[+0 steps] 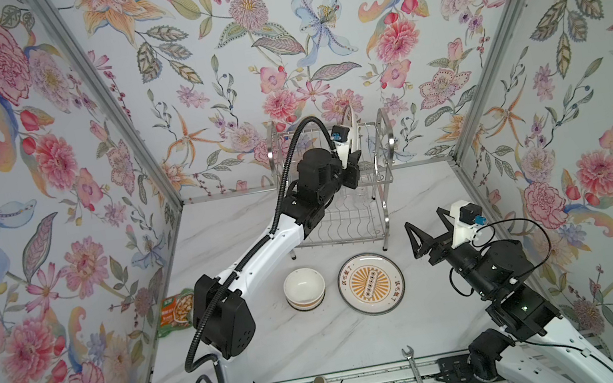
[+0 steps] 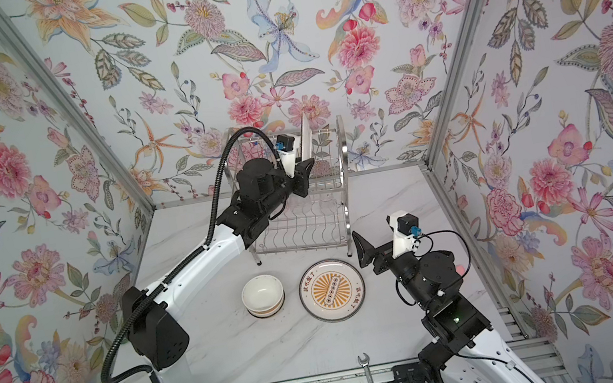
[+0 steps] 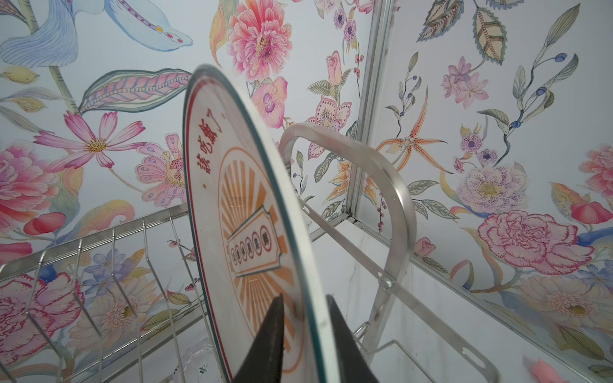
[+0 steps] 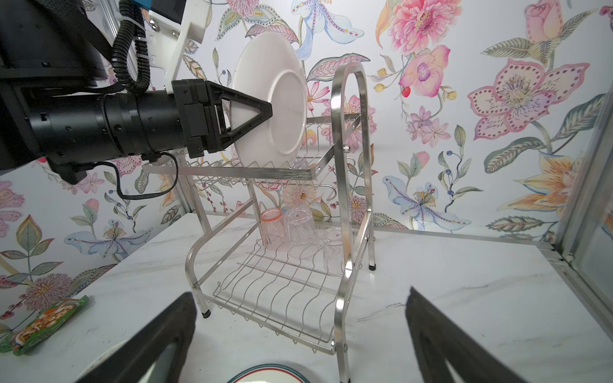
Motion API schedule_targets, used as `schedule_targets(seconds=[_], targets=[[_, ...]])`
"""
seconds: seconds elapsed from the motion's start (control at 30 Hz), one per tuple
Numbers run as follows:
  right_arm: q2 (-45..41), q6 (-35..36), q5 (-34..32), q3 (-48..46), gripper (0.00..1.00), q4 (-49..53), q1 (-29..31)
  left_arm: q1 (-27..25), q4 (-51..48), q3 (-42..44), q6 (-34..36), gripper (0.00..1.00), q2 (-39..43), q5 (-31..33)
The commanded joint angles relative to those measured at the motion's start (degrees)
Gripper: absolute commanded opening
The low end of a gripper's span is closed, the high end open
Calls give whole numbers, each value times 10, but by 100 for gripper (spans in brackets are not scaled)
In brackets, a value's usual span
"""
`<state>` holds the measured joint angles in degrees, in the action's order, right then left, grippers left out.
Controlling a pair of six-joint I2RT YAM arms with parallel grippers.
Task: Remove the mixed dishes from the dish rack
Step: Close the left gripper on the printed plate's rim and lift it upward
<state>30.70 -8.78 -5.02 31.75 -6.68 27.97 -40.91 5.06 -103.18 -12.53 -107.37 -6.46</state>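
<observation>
On the top tier of the dish rack (image 4: 350, 109), the left gripper (image 3: 306, 298) pinches the rim of an upright sunburst plate (image 3: 238, 205). Next, I'd say, it needs a straight lift clear of the slot. The right gripper (image 4: 300, 291) hangs wide open and empty over the desk (image 4: 464, 298).

The upright plate (image 3: 245, 232): orange sunburst, red lettering — teal rim. One tumbler (image 4: 272, 228) is pink; the packet (image 4: 43, 323) green-orange.

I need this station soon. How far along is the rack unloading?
Done: stacked bowls and a sunburst plate lie on the table. In hand: the left pincer clamps the upright plate on the top tier of the dish rack; the right pincer hovers open. Left: three tumblers upside down on the lower tier.
</observation>
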Motion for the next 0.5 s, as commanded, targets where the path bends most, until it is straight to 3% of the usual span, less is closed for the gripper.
schedule_targets(seconds=[0.0, 0.47], targets=[[2, -2, 6, 0, 99, -2, -4, -4, 25, 4, -6, 21, 6, 21], [37, -18, 19, 38, 99, 9, -7, -2, 80, 35, -16, 13, 24, 41]])
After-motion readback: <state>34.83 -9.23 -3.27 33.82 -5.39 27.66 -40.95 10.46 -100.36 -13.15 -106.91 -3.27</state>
